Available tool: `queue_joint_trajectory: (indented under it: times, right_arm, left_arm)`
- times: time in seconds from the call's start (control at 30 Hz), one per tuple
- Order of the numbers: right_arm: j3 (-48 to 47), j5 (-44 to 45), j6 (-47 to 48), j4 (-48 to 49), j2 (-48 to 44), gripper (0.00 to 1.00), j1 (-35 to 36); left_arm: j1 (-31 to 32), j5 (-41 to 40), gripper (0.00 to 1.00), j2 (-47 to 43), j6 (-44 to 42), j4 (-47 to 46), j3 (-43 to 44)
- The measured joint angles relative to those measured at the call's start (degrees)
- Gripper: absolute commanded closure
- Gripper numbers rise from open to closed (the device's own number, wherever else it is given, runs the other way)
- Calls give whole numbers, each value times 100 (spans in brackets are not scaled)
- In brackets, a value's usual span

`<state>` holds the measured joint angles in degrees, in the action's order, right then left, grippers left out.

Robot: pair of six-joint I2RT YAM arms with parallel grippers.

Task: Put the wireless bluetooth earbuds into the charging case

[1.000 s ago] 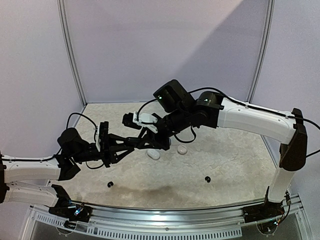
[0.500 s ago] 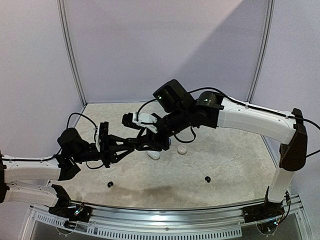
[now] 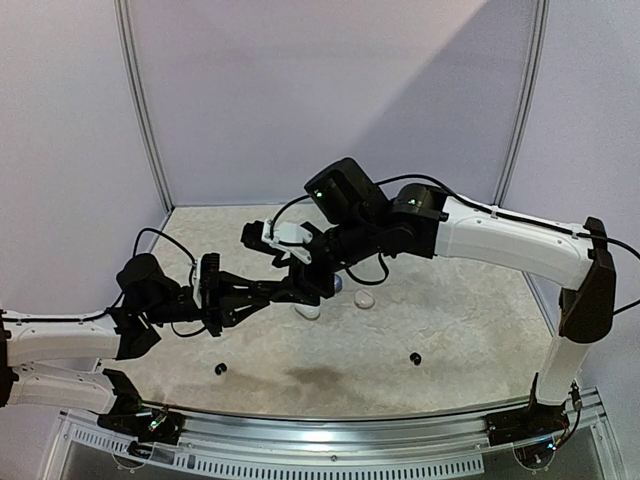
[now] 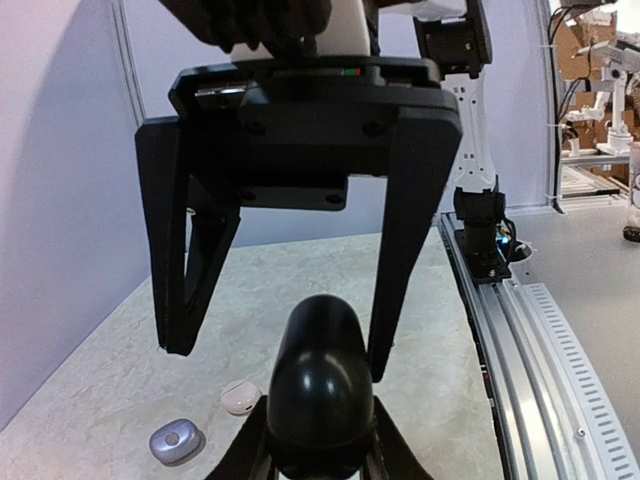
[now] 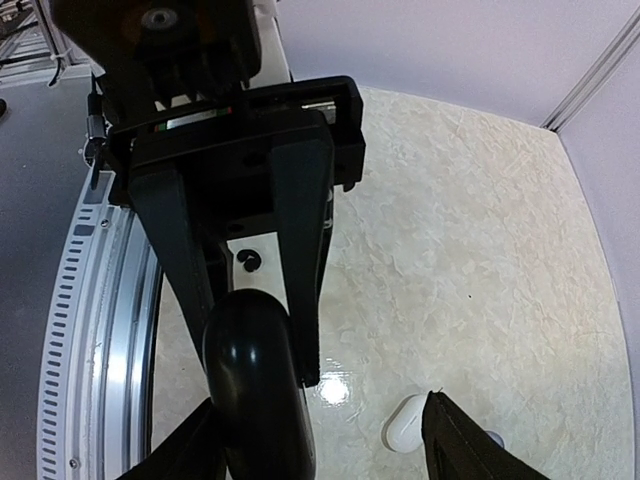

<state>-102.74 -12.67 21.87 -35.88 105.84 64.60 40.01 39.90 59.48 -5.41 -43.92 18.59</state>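
A glossy black pebble-shaped charging case point(image 4: 320, 385) sits between the fingers of my left gripper point(image 4: 320, 445), which is shut on it above the table's middle. The right gripper point(image 5: 320, 425) faces it head-on with its jaws wide apart. One of its fingers point(image 5: 190, 445) stands right beside the black case point(image 5: 255, 375) and the other far off it. From above, the left gripper point(image 3: 262, 295) and right gripper point(image 3: 312, 287) meet nose to nose. Two black earbuds point(image 3: 220, 369) point(image 3: 414, 357) lie on the table near the front. One black earbud point(image 5: 246, 260) shows under the arms.
Two white closed cases point(image 3: 307, 310) point(image 3: 364, 299) lie just beyond the grippers. A white case point(image 4: 240, 397) and a lilac case point(image 4: 176, 441) show below the held one. The metal rail point(image 3: 330, 425) runs along the near edge. Purple walls enclose the back and sides.
The right gripper's jaws have spread wide and let go of the black case. The left gripper has tightened on it and keeps it in place.
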Motion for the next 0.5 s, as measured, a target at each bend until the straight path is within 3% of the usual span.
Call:
queue_joint_trajectory:
  times: [0.5]
  right_arm:
    - [35,57,-304,-13,-17,39,-2]
  left_arm:
    - [-37,0,100,-66,-313,245,66]
